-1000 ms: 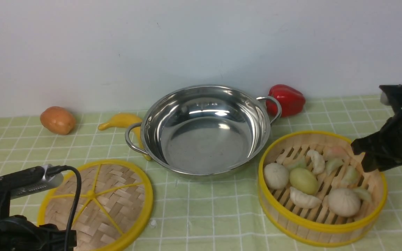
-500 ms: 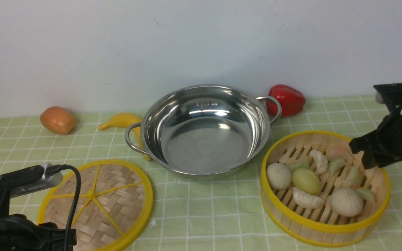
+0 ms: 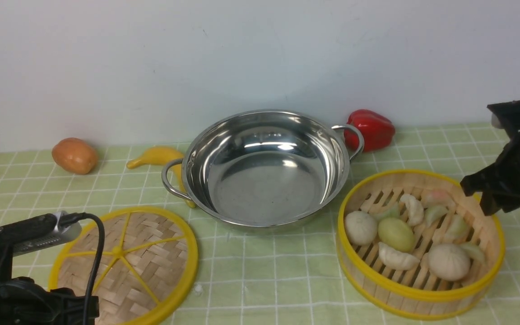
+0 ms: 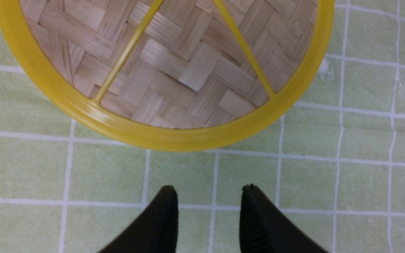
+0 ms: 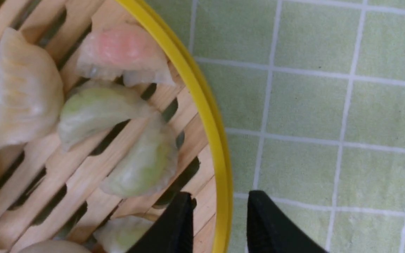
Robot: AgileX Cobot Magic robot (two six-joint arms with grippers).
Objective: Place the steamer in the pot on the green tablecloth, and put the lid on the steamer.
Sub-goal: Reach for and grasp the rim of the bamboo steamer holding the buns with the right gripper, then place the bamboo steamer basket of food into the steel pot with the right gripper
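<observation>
The steamer point(image 3: 379, 280) stands on the green tablecloth point(image 3: 287, 280) to the right of the pot point(image 3: 264, 180) and holds several dumplings and buns. The pot is empty. The lid point(image 3: 124, 264) lies flat on the cloth, front left. My right gripper point(image 3: 479, 201) is open at the steamer's far right edge. In the right wrist view my right gripper point(image 5: 220, 193) straddles the yellow rim point(image 5: 206, 105), one finger inside and one outside. My left gripper point(image 4: 209, 188) is open and empty over bare cloth, just short of the lid point(image 4: 174, 70).
A red pepper point(image 3: 370, 128) sits behind the pot's right handle. A yellow banana point(image 3: 156, 157) and an orange-brown potato point(image 3: 75, 155) lie at the back left. The white wall runs close behind. My left arm point(image 3: 16, 293) fills the front left corner.
My right gripper has moved slightly right, still at the steamer's right rim. The steamer has shifted a little to the right. The left arm has not moved.
</observation>
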